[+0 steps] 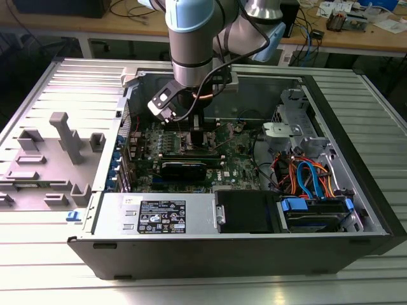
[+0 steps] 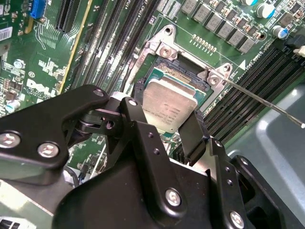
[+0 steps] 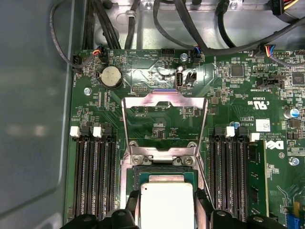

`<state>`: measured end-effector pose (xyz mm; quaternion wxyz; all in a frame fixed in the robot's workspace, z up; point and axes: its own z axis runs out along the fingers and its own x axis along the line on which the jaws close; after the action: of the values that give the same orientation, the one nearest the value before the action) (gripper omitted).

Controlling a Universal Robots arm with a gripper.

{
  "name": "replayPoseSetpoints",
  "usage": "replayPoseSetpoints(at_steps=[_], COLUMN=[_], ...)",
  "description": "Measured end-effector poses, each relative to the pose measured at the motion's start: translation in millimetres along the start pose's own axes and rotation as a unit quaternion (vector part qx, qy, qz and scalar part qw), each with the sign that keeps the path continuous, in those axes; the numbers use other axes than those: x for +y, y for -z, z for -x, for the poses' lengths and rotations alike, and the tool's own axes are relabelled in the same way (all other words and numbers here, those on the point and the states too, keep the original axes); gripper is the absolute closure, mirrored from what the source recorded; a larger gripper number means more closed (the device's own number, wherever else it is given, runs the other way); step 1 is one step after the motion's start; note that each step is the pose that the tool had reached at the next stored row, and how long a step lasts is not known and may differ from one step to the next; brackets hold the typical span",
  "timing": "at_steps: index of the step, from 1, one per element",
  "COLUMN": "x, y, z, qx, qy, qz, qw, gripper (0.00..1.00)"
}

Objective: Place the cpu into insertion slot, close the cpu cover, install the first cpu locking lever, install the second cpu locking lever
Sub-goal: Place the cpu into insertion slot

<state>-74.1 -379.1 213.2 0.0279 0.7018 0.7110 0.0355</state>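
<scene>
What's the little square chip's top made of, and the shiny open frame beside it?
The cpu looks like metal on top: dull silver-grey, softly reflecting light. The cpu cover seems thin sheet metal too, brighter and shinier, with glare along its bars. Which metal, I can't tell.

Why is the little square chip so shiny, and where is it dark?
Second wrist view: the chip gleams pale. First wrist view: the open metal cover glints along one bar. Exterior view: the green board looks dim inside the case, under the arm.
</scene>
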Motion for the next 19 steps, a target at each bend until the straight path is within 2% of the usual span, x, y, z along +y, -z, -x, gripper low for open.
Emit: replayPoseSetpoints(at_steps=[4,7,19], x=[0.0,0.0,0.1], y=[-0.2,-0.2,-0.6], z=[-0.2,-0.2,-1.9], qx=[-0.0002,-0.0019,-0.0021], qy=[-0.002,-0.023,-0.024], qz=[0.0,0.0002,-0.0001], qw=[1.0,0.9997,0.9997], gripper=[0.45,0.45,0.45])
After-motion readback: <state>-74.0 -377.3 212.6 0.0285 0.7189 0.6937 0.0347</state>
